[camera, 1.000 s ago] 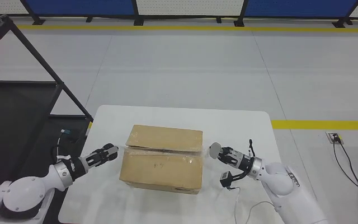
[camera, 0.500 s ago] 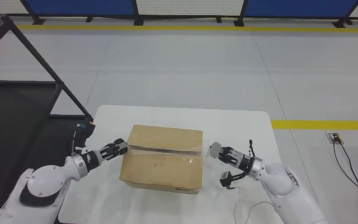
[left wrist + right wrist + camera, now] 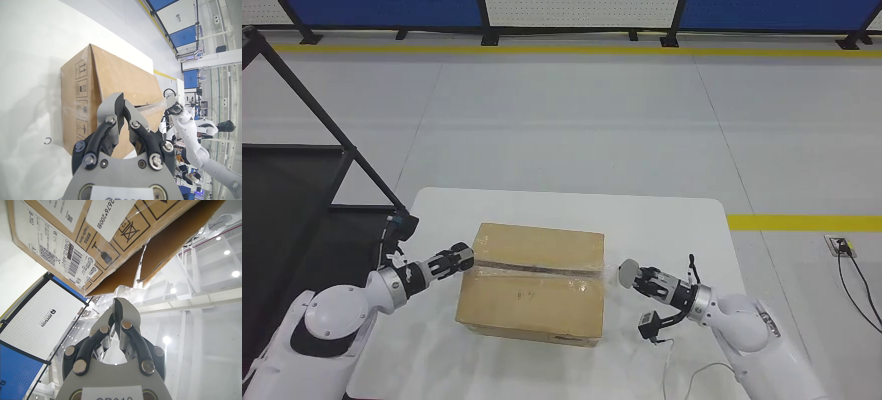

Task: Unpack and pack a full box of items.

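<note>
2 hands flank the cardboard box [image 3: 532, 295] sitting mid-counter [image 3: 662, 220]. Left hand [image 3: 462, 259] hovers at the box's left end, fingers closed on nothing. Right hand [image 3: 632, 274], at the right end, is pinched tight on clear tape [image 3: 121, 290] off the seam.

From the top camera we look steeply down from above the arms onto the whole table [image 3: 542, 205], with the floor [image 3: 572, 120] beyond its far edge; it stands well back from the box [image 3: 532, 290]. The left wrist camera sits close behind the left gripper [image 3: 122, 106] and faces right, across the box's left end to the right arm [image 3: 189, 128]; the right wrist camera, close behind the right gripper [image 3: 115, 308], looks up past the box's right end to the ceiling lights [image 3: 235, 273]; we find the box in all three.
</note>
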{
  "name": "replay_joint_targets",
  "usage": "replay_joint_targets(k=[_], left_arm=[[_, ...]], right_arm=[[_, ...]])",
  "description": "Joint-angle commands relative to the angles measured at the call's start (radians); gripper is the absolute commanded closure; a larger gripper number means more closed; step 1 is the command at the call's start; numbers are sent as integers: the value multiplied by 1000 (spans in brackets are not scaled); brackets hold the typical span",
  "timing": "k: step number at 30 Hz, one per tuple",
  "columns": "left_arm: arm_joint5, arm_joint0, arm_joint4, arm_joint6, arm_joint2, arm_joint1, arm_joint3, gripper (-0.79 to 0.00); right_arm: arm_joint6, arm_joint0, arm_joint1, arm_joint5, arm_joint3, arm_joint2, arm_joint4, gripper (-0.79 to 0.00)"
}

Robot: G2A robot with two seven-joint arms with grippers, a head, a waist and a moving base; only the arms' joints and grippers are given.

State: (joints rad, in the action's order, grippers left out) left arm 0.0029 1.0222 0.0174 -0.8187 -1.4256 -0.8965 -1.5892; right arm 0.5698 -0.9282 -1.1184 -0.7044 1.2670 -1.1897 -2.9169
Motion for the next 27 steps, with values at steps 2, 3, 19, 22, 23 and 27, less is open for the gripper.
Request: replay_joint_targets(k=[2, 3, 19, 22, 23, 27], left_arm=[[-1, -8, 1, 0, 5, -1, 9, 0], [-1, -10, 2, 0, 7, -1, 12, 0], [-7, -47, 33, 1, 57, -10, 55, 0], [-7, -54, 36, 4, 66, -12, 64, 0], [-7, -56, 36, 4, 69, -12, 67, 0], [-7, -65, 36, 2, 77, -14, 77, 0]], right_arm=[[9, -4, 1, 9, 6, -3, 2, 0], [13, -6, 1, 13, 9, -4, 3, 0], [39, -21, 3, 39, 37, -11, 20, 0], [36, -19, 2, 38, 38, -11, 28, 0], [35, -18, 2, 38, 38, -11, 30, 0], [31, -18, 1, 35, 41, -12, 39, -12]])
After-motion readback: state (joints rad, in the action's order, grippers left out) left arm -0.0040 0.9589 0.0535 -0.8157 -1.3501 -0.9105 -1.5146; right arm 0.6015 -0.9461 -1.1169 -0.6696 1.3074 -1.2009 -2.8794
